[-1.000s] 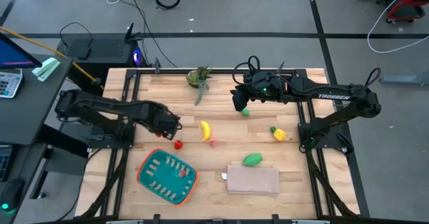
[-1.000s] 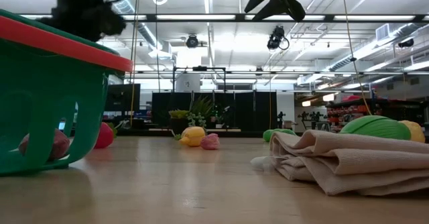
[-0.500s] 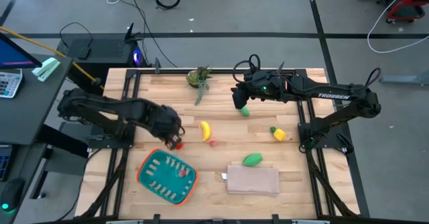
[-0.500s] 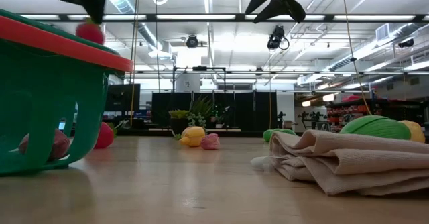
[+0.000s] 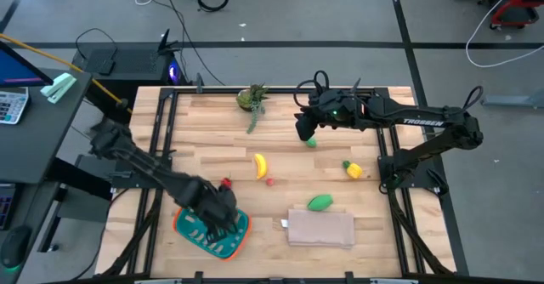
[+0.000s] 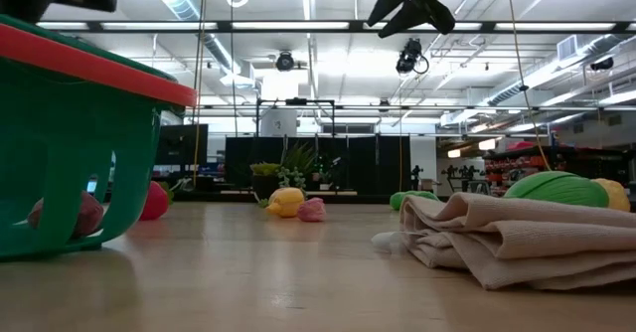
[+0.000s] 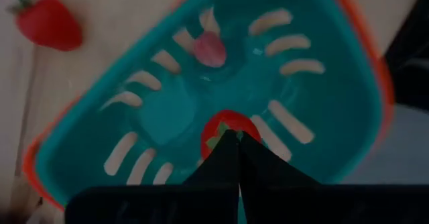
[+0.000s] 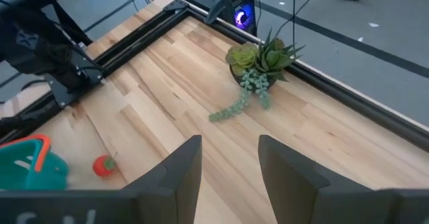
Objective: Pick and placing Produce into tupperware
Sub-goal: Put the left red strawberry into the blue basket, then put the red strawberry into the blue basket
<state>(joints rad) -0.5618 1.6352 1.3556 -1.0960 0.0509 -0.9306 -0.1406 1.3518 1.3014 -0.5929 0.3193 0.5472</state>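
The left gripper [image 5: 218, 209] was hanging right over the teal tray [image 5: 189, 231], which sat at about 7 o'clock on the table [image 5: 374, 233]. In the left wrist view its fingers [image 7: 228, 158] were pinched tight on a small red piece [image 7: 229, 129], held just above the tray's [image 7: 348, 110] ridged floor. 1 pinkish-red piece [image 7: 210, 48] was already lying inside the tray, and a strawberry [image 7: 48, 24] sat on the wood just outside the rim, showing in the high view at about 12 o'clock from the tray [image 5: 226, 183].

Moving right, the banana [image 5: 260, 165] lay near the middle of the table with a tiny red piece [image 5: 270, 181] just beside it at its 5 o'clock. The leafy plant [image 5: 252, 98] sat up at the far edge, around 12 o'clock from the banana. A folded beige cloth [image 5: 321, 228] lay at the near edge, and 1 green piece [image 5: 320, 202] sat just beside its far side.

The right gripper [image 5: 303, 129] hovered at about 1 o'clock from the table's middle, fingers [image 8: 179, 177] spread apart with nothing between them. Another green piece [image 5: 312, 140] lay right next to it on the wood. The yellow piece with the green top [image 5: 353, 170] sat farther out toward 3 o'clock, well apart from the tray.
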